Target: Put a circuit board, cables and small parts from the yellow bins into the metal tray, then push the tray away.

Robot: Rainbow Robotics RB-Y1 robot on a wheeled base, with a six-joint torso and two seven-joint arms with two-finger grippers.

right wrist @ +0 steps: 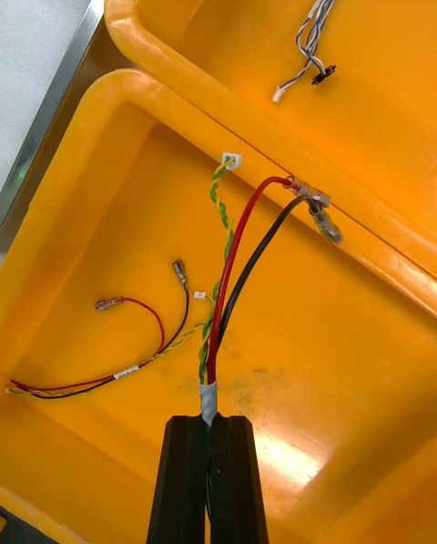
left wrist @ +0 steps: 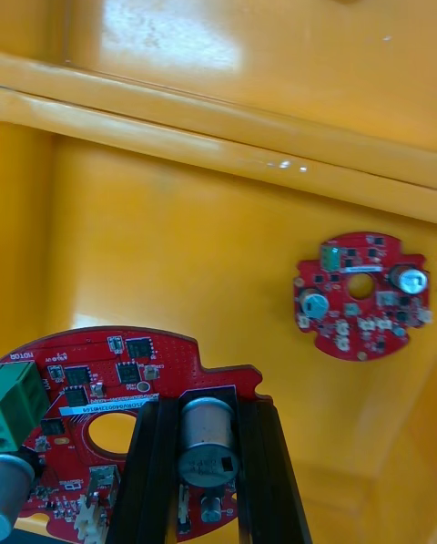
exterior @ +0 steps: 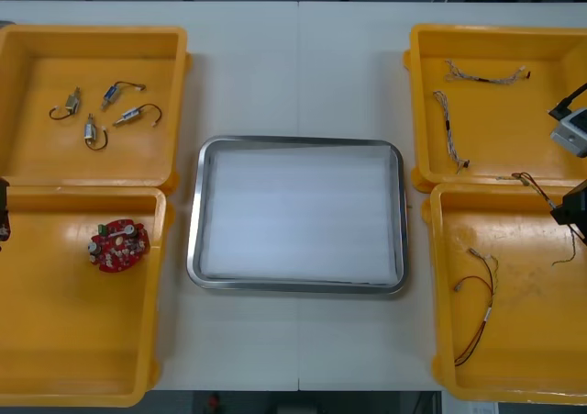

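"Red circuit board (left wrist: 109, 371), then. Where does it sit against the left tool (left wrist: 208, 407)?"

"Right in it. The black fingers are clamped on the board's edge with a silver can-shaped part (left wrist: 208, 444) standing between them. The rest of the board spreads off to one side of the fingers."

"And the other board?"

"A second board (exterior: 117, 245) lies flat on the floor of the near left bin (exterior: 83, 359), well apart from the fingers. The left arm shows at the left edge of the worktop (exterior: 298, 65), over that bin's outer wall."

"The right tool (right wrist: 208, 421)?"

"Narrow, pinched on a cable bundle (right wrist: 218, 307). Red, black and twisted yellow-green strands run out from the fingertips, and their ends lie near the wall between the two right bins. The arm hangs at the right edge over the near right bin (exterior: 523, 359), with the tool aimed into it."

"Anything else in there?"

"A red and yellow cable (exterior: 481, 308), loose on the floor. Blue and white cables (exterior: 454, 129) lie in the far right bin (exterior: 495, 157), and small metal parts (exterior: 128, 114) in the far left bin (exterior: 92, 166). The metal tray (exterior: 298, 141), white inside, sits between the bins."
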